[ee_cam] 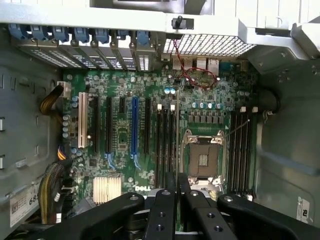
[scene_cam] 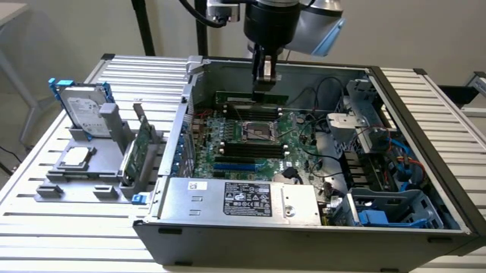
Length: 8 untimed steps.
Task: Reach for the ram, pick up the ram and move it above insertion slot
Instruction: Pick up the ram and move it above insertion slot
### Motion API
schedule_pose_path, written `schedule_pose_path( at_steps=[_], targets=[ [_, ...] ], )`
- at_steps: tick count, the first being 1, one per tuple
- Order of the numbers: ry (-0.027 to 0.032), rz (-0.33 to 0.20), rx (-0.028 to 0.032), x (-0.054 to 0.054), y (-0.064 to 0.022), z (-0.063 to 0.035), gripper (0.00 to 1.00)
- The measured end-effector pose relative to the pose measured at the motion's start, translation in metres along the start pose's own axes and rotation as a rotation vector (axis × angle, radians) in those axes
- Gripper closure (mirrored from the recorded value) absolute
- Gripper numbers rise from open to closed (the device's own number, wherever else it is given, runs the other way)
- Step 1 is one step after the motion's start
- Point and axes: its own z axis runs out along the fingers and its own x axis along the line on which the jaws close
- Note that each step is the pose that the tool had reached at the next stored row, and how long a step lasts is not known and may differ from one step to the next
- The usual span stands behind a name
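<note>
The ram (scene_cam: 251, 98) is hanging edge-down in the pincer (scene_cam: 263, 85), clamped near its middle, over the motherboard (scene_cam: 251, 142) inside the open computer case (scene_cam: 304, 227). It is sitting above the memory slots (scene_cam: 247, 108) beside the CPU socket (scene_cam: 256, 132), running parallel to them, apparently for lining up. The wrist view is showing slot rows (ee_cam: 242, 150) flanking the socket and the pincer's fingers (ee_cam: 170, 190) drawn together; the exterior view is showing a hard drive (scene_cam: 82, 108) on the table (scene_cam: 76, 227).

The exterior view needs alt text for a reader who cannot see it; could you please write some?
A robot gripper holds the ram, a thin green stick, above the motherboard inside an open computer case. Toward the exterior view's left, a grey rack carries a hard drive and an expansion card.
</note>
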Motion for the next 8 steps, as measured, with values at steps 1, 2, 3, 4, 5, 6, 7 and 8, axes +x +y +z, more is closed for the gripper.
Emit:
schedule_pose_path(
  at_steps=[1,2,3,4,5,6,7,8],
  targets=[
    [0.0000,0.000,0.0003,-0.0001,-0.0002,0.0015,0.87],
    [0.0001,0.000,0.0007,-0.0002,-0.0003,0.0027,0.87],
    [0.0001,0.000,0.0010,-0.0003,-0.0004,0.0036,0.87],
    [0.0001,0.000,0.0013,-0.0004,-0.0004,0.0042,0.87],
    [0.0001,0.000,0.0013,-0.0004,-0.0004,0.0043,0.87],
    [0.0003,0.000,0.0012,-0.0004,-0.0004,0.0044,0.87],
    [0.0002,0.000,0.0013,-0.0003,-0.0004,0.0044,0.87],
    [0.0001,0.000,0.0013,-0.0004,-0.0004,0.0045,0.87]
  ],
)
